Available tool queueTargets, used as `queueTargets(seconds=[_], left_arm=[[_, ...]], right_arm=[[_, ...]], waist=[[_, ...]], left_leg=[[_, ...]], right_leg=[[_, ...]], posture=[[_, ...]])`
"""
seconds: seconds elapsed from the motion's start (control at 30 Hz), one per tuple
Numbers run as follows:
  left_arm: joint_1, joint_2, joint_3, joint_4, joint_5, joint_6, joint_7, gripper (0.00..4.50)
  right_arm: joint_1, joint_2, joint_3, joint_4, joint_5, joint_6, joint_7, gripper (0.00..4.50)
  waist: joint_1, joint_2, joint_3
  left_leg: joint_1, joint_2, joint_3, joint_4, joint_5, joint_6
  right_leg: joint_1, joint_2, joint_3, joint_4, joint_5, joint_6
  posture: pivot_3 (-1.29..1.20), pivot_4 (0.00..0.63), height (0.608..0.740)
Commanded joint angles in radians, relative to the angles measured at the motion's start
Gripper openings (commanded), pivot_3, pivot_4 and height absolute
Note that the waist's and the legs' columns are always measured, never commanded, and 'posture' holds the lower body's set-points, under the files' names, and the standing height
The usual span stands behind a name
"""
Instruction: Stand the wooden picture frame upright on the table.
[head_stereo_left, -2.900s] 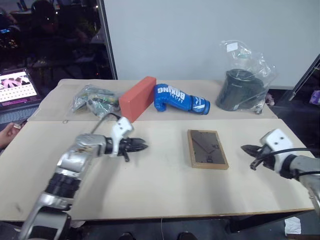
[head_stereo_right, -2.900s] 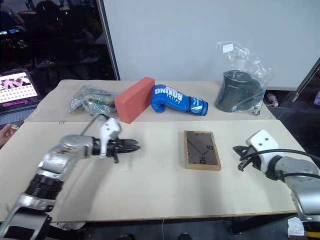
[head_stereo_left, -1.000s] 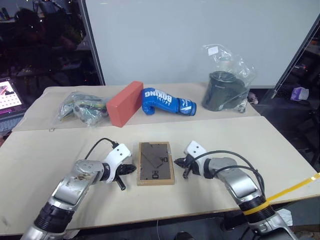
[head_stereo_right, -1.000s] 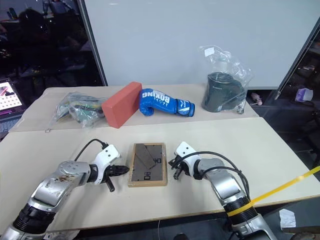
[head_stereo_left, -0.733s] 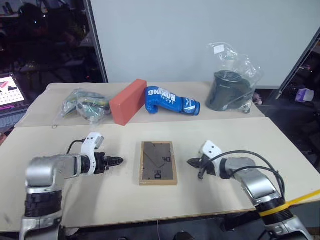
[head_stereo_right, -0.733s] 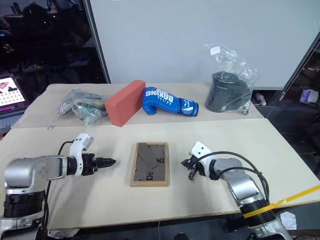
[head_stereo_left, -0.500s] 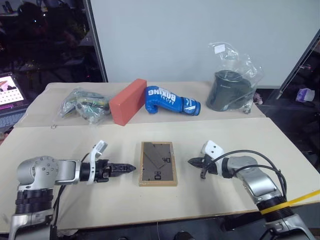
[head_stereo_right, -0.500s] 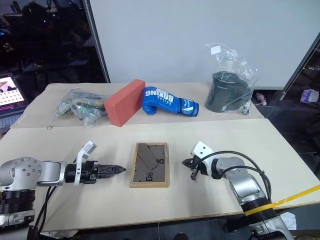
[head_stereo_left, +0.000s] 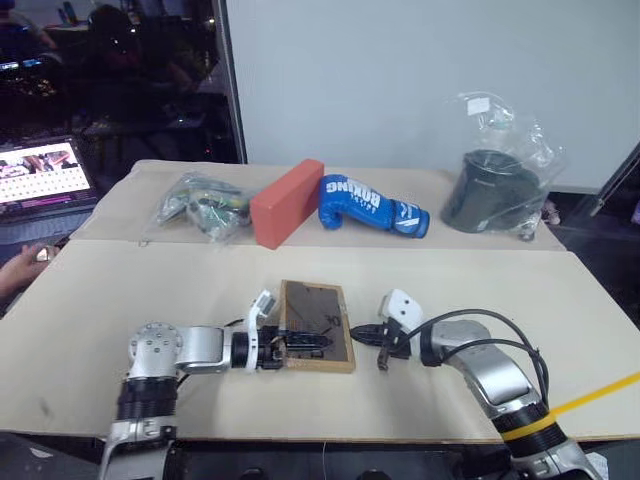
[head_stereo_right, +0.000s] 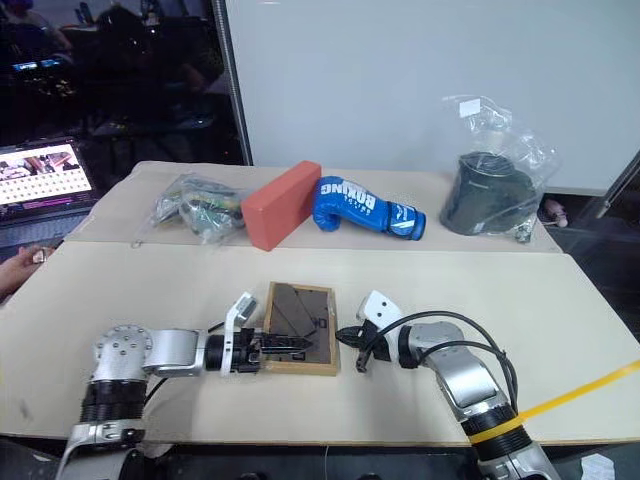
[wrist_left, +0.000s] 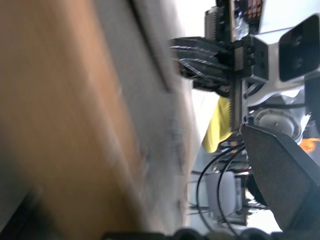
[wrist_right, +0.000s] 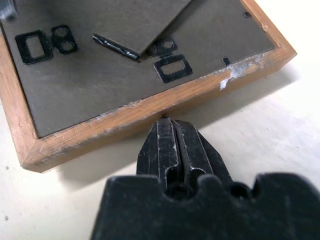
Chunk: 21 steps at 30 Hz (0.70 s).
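The wooden picture frame (head_stereo_left: 315, 325) lies back-up on the near slab of the surface (head_stereo_left: 120, 290), its dark panel and easel stand facing upward; the picture side is turned down and cannot be seen. It rests between the two tools.

The left tool (head_stereo_left: 305, 343) reaches in from the frame's left edge, its black fingers spread, one lying over the dark panel. The lower finger is hidden by the frame's near edge, so whether it passes beneath the wood cannot be told. In the left wrist view the frame's edge is a blurred band of brown and grey; no detail of contact is legible there.

The right tool (wrist_right: 172, 131) is clenched with nothing between its fingers, its tip pressed against the frame's right wooden rim, where the wood shows a pale chipped patch near one corner.

On the far slab, beyond the seam, stand an orange-red block (head_stereo_left: 286, 202), a blue boxing glove (head_stereo_left: 372, 204), a crumpled clear bag (head_stereo_left: 203, 205) and a dark item in a plastic bag (head_stereo_left: 492, 192), its nature unclear. A laptop screen (head_stereo_left: 40, 172) and a person's hand (head_stereo_left: 22, 268) are cut off at the left edge.
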Motion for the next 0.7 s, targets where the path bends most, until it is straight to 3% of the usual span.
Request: queueTargets(seconds=[0.03,0.13,0.4,0.47,0.63,0.7], left_arm=[[0.04,-0.008,-0.016,0.017,-0.015,0.022,0.068,4.46],[0.052,0.058,0.006,0.015,-0.061,0.022,0.068,3.78],[0.017,0.176,0.013,0.025,-0.132,0.022,0.015,0.94],[-0.003,0.195,0.01,0.016,-0.142,0.022,0.0,0.95],[-0.065,0.26,-0.075,-0.105,-0.074,0.022,-0.102,0.95],[-0.084,0.278,-0.113,-0.148,-0.038,0.017,-0.151,0.95]], right_arm=[[0.008,-0.009,-0.008,-0.061,0.008,0.015,-0.011,0.0],[0.015,-0.026,-0.019,-0.058,0.001,0.017,-0.019,0.0],[-0.014,-0.069,-0.088,-0.059,0.045,0.042,-0.018,0.0],[-0.033,-0.089,-0.132,-0.067,0.081,0.069,-0.006,0.0],[-0.174,-0.096,-0.294,-0.118,0.352,0.338,0.027,0.0],[-0.216,-0.088,-0.303,-0.129,0.416,0.403,0.04,0.59]], waist=[[-0.001,0.0,0.0],[-0.008,0.0,0.0],[-0.034,-0.001,0.0],[-0.034,-0.001,0.001],[-0.034,-0.001,0.004],[-0.034,-0.001,0.004]], left_leg=[[0.0,0.0,0.0,0.0,0.0,0.0],[0.0,0.0,0.0,0.0,0.0,0.0],[0.0,0.0,-0.002,-0.003,0.0,-0.001],[-0.001,0.0,-0.002,-0.003,0.0,-0.001],[-0.004,0.0,-0.002,-0.002,0.0,-0.002],[-0.005,0.0,-0.003,-0.003,0.0,-0.002]], right_leg=[[0.0,0.0,0.0,0.0,0.0,0.0],[-0.001,0.0,0.0,0.0,0.0,0.0],[-0.002,0.001,0.0,0.001,0.0,0.0],[-0.003,0.001,0.0,0.001,0.0,-0.001],[-0.006,0.001,0.0,0.001,-0.002,-0.003],[-0.006,0.001,-0.001,0.001,0.0,-0.001]], posture=[[0.0,0.15,0.72],[0.0,0.15,0.72],[0.0,0.15,0.72],[0.0,0.15,0.72],[0.0,0.15,0.72],[0.0,0.15,0.72]])
